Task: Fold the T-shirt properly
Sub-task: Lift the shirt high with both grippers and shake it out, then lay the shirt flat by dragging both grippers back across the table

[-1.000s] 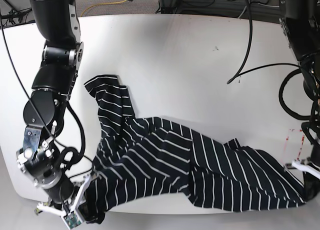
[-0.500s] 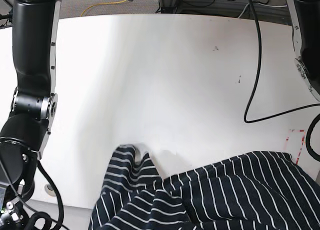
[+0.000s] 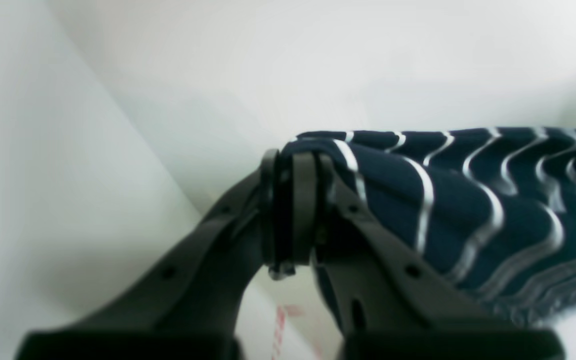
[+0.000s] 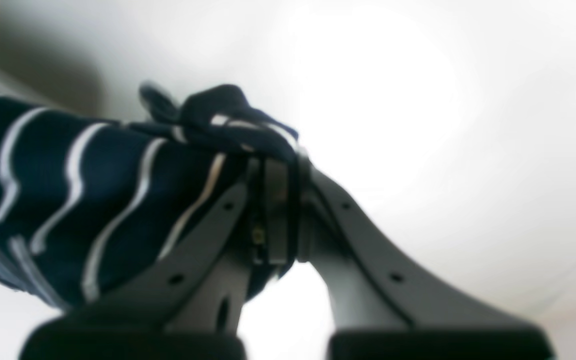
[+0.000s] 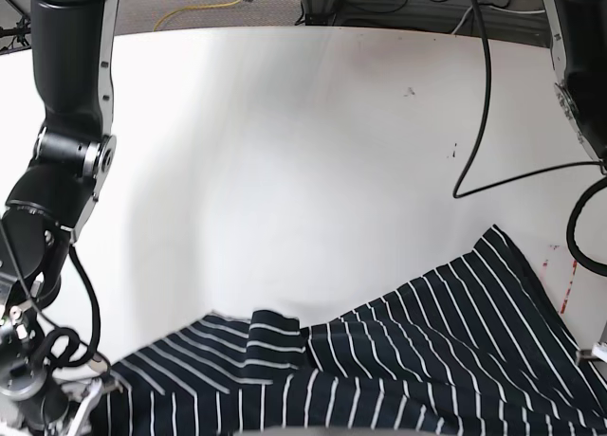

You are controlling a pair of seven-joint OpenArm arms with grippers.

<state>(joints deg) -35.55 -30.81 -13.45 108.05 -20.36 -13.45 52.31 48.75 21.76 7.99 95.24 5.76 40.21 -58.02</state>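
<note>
Both grippers clamped tight on the soft black white-striped T-shirt: left gripper pinching one edge, right gripper pinching a bunched edge. Shirt stretched btwn them, draped over the near edge of the white table.

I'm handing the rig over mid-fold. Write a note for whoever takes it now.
Left claw: shut on a T-shirt edge.
Right claw: shut on another bunched edge.
The shirt is held up at the table's near edge, part of it draped on the tabletop, with one small flap turned over mid-cloth.
Done: both corners gripped.
Left: lay it flat, smooth it, make every fold.
</note>
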